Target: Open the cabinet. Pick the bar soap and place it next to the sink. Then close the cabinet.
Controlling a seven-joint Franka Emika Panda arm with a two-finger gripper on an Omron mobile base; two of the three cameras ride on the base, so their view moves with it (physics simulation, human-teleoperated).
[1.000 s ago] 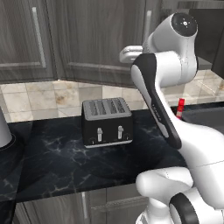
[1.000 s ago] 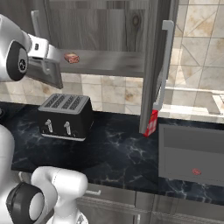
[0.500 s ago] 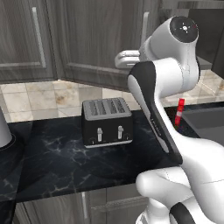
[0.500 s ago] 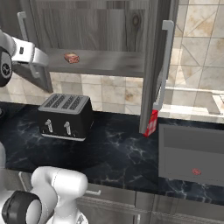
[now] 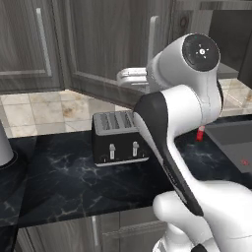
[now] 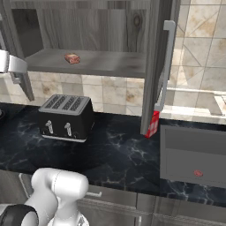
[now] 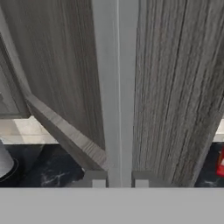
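The cabinet (image 6: pixel 110 26) has its right door (image 6: pixel 152 66) swung wide open, and the bar soap (image 6: pixel 72 58) lies on the pale shelf (image 6: pixel 101 64). In the hand view my gripper (image 7: pixel 116 178) is shut on the left door's silver bar handle (image 7: pixel 117 87), a fingertip (image 7: pixel 95 177) on each side of it. From the left base view the hand (image 5: pixel 135 77) sits at the lower end of that handle (image 5: pixel 154 34), with the left door (image 5: pixel 108 44) angled outward. The sink (image 6: pixel 194 154) lies at the right of the counter.
A black toaster (image 6: pixel 66 117) stands on the black marbled countertop (image 6: pixel 114 154) below the shelf. A slim red-and-white box (image 6: pixel 152 124) stands just left of the sink, under the open right door. My arm's big white links (image 5: pixel 187 98) cover much of the counter's right side.
My hand has swung leftward with the left door's handle in its grip, and the left door has opened wider. The soap, toaster and box stay put.
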